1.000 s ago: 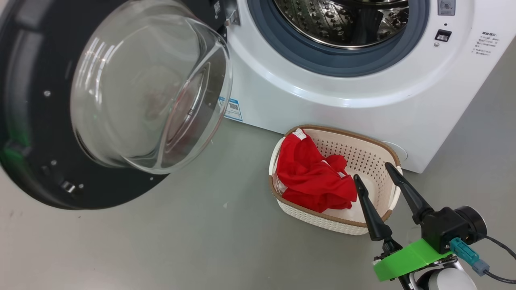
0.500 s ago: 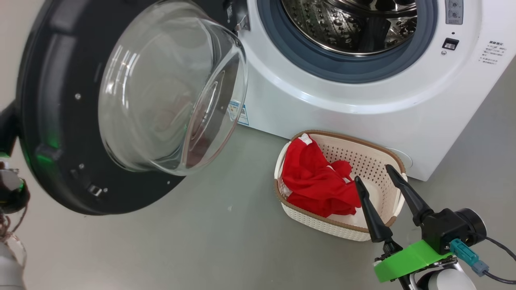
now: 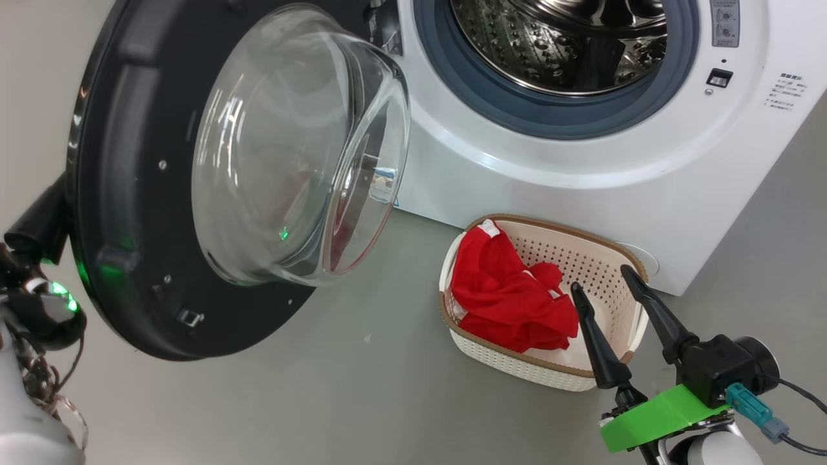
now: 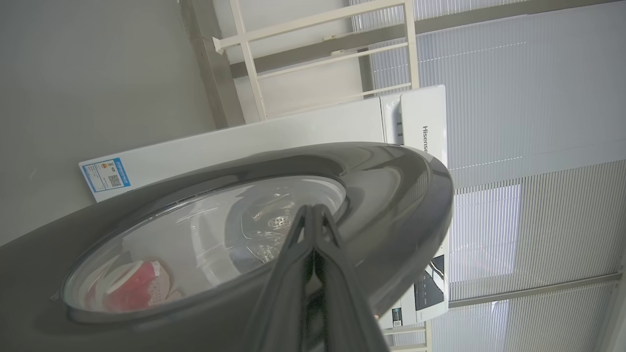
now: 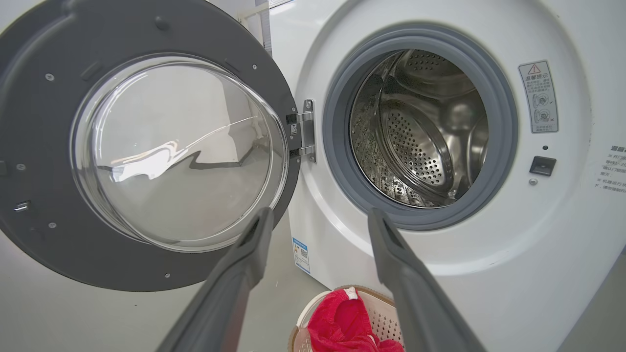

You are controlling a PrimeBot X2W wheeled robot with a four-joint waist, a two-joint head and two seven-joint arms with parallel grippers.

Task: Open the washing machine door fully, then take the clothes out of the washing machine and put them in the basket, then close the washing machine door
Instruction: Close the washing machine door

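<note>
The left gripper (image 4: 312, 211), fingers pressed together, sits behind the washing machine door (image 3: 129, 161); a steady push near its rim should latch it. The right gripper (image 3: 601, 279) hangs empty, fingers apart.

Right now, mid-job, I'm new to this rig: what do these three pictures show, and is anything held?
It is a two-armed robot. One picture looks down from its head; the others look out from each wrist. On the floor stands a white washing machine, door swung open, drum looking empty. Before it sits a basket with red clothes inside. The right gripper hangs open near the basket, holding nothing. The left gripper is shut at the door's outer side, holding nothing.
</note>
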